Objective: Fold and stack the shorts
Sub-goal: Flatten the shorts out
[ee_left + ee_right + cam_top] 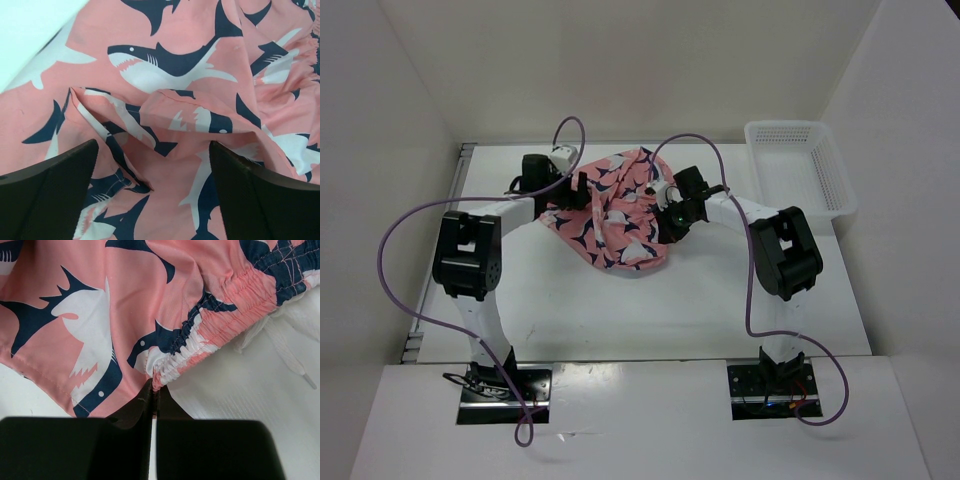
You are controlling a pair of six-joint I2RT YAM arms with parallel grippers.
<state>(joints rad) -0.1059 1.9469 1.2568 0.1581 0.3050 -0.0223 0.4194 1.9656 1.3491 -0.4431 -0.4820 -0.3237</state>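
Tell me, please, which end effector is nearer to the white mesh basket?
Right. The right end effector, shut on the shorts at the waistband, is left of the basket; the left end effector, open over the shorts' other side, lies farther left.

Overhead, two wrist close-ups on shorts (pixel 618 228)

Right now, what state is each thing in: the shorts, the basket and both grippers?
shorts: crumpled and unfolded, lying on the table.
left gripper: open, jaws either side of a ridge in the shorts.
right gripper: shut on the shorts' elastic waistband.
basket: upright at the table's far right, apart from the shorts.
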